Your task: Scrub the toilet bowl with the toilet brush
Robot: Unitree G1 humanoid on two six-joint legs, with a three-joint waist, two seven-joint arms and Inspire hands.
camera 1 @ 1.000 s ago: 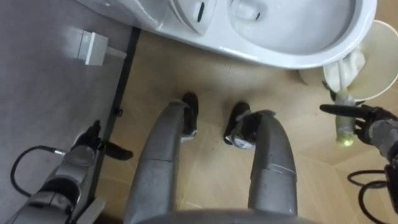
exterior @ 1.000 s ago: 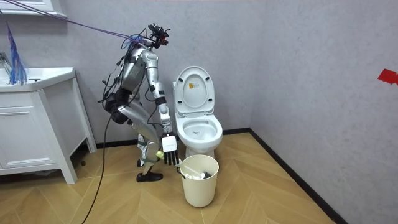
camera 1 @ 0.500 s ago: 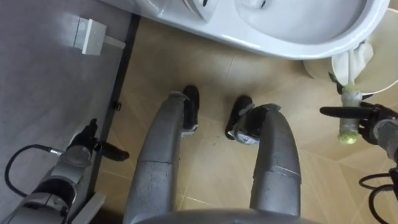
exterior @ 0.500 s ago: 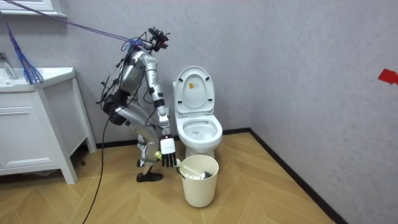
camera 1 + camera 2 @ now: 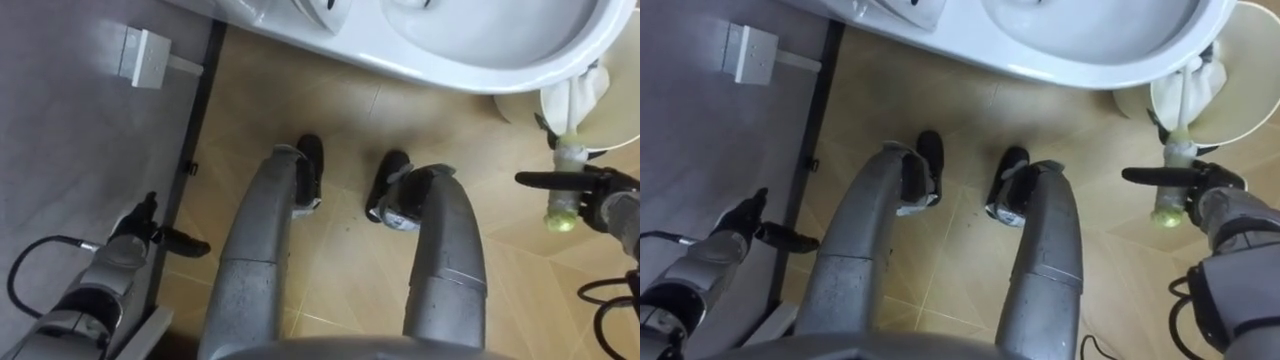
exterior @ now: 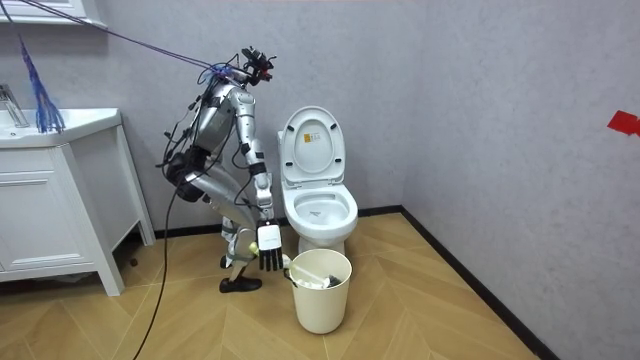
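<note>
Beside the open toilet bowl, the robot is bending, laying its right hand, fingers straight, across the toilet brush, which is standing in the white bin. Its left hand is hanging relaxed. Brushing is not yet beginning.

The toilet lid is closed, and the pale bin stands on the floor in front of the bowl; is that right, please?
Not quite: the toilet lid is raised, not closed, as the room view shows. The rest holds: the pale bin stands on the floor in front of the bowl.
</note>
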